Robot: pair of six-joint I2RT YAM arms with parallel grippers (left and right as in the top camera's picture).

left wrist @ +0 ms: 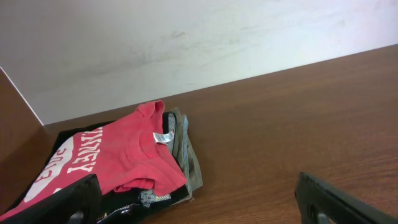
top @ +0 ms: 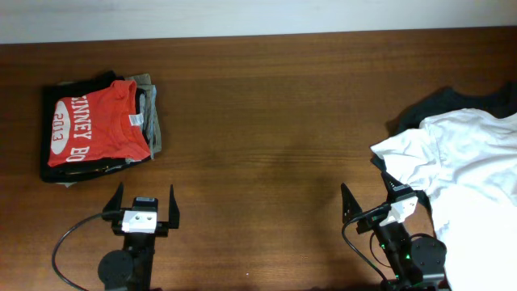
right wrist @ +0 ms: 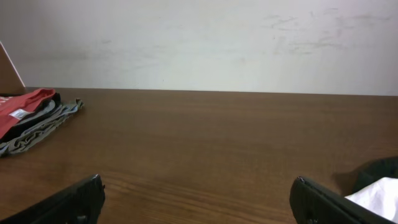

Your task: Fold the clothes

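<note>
The white shirt [top: 468,166] lies crumpled at the right edge of the table, partly over a dark garment [top: 452,103]. A corner of it shows in the right wrist view [right wrist: 380,194]. My right gripper [top: 367,194] is open and empty, its right finger close to the shirt's left edge; in its own view the jaws [right wrist: 196,202] frame bare wood. My left gripper [top: 145,198] is open and empty near the front left; its jaws [left wrist: 199,202] sit just in front of the folded pile.
A folded pile topped by a red shirt with white lettering [top: 97,129] sits at the far left, also in the left wrist view [left wrist: 112,158] and right wrist view [right wrist: 25,109]. A pale wall [right wrist: 199,43] backs the wooden table [top: 266,121].
</note>
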